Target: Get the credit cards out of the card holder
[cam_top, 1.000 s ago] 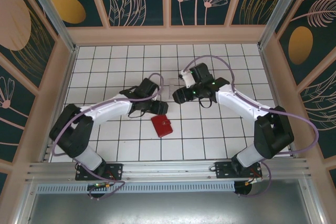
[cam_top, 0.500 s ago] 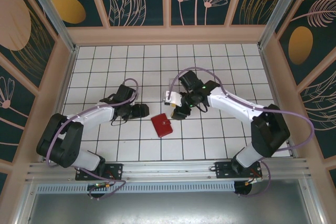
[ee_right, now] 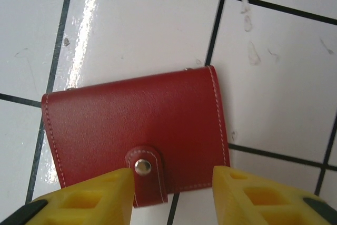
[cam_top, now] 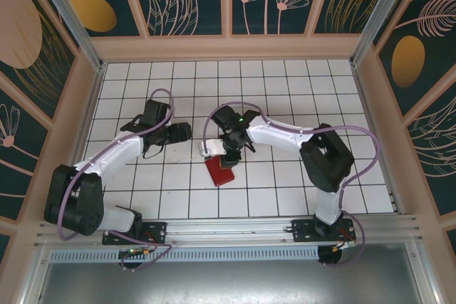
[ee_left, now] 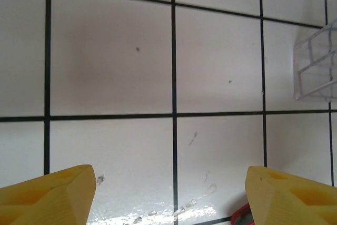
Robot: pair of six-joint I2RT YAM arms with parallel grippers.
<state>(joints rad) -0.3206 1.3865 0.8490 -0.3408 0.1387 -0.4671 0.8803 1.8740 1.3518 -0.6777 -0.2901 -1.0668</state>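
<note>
Closed red card holder (ee_right: 137, 125) lies mid-scene directly under the nearer right gripper (ee_right: 171, 183), jaws part-open astride its snap tab (ee_right: 147, 175), gripping nothing; left gripper (ee_left: 171, 193) spread, empty, further left.

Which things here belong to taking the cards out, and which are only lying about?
For the job: red card holder, snapped shut; right end effector at its snap tab.
Lying about: clear plastic box, near the left end effector.
</note>
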